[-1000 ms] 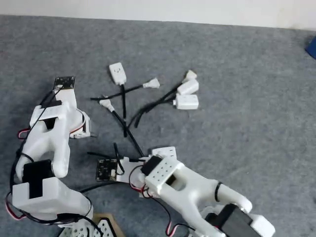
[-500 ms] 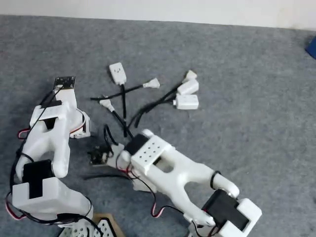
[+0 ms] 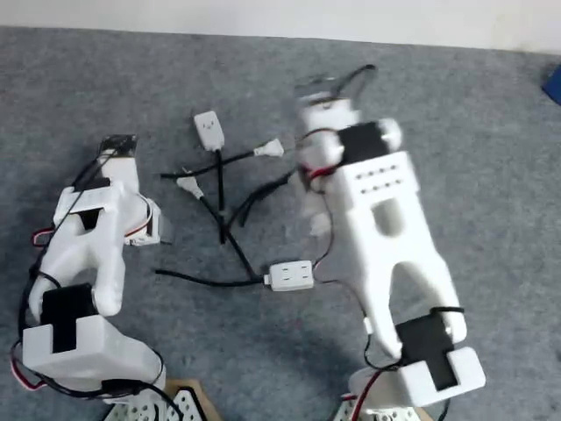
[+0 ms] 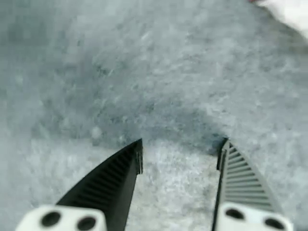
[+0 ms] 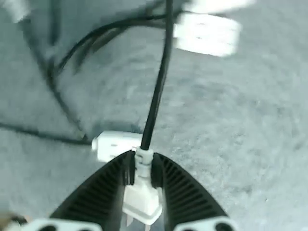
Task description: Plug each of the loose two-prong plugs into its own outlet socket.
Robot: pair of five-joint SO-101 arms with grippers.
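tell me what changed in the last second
The right arm swung from the near middle out to the far side; the right gripper is shut on a plug. The socket it covered now shows. The left arm, the open left gripper and the loose plugs stayed put.

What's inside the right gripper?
A white plug, pinched in the right gripper, with its black cord running out ahead. The jaws cover the plug's sides.

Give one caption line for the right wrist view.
Right gripper clamps a white plug over grey carpet, its black cord stretching ahead.
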